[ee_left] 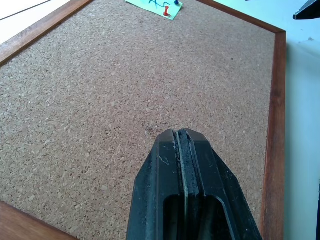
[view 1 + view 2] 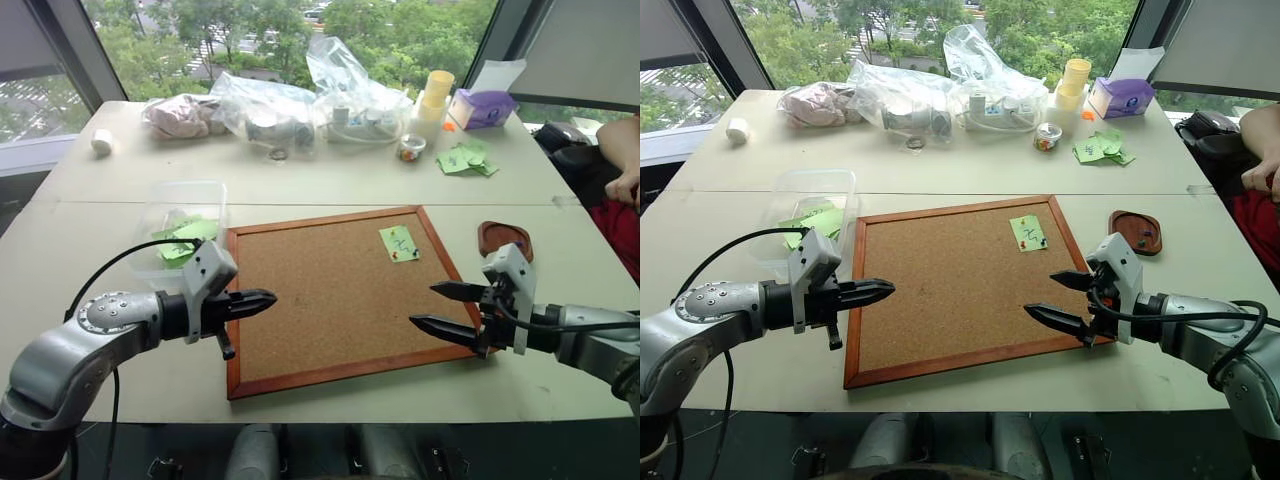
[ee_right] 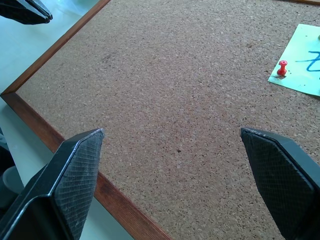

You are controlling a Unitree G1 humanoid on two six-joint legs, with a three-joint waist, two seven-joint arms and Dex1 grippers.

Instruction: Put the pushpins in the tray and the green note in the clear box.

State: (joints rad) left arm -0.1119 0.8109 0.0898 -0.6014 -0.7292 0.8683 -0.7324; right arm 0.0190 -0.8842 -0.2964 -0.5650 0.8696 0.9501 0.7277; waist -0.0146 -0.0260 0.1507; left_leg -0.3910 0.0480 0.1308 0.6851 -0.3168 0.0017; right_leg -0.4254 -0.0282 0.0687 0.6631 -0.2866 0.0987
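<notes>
The note (image 2: 399, 243) is still pinned near the cork board's (image 2: 330, 300) far right corner, a red pin (image 3: 282, 67) at one corner. The tray (image 2: 504, 238) sits on the table just off that corner; the clear box (image 2: 185, 215) lies off the board's far left corner. The right gripper (image 2: 440, 309) hangs wide open and empty over the board's right edge, the left gripper (image 2: 262, 298) pinched shut on nothing. The right one is nearer: better to grip the pin's head alone, pull straight up, and spare the paper.

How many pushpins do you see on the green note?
2: a red pin near one corner of the green note, and a blue pin close beside it. More may be too small to make out.
</notes>
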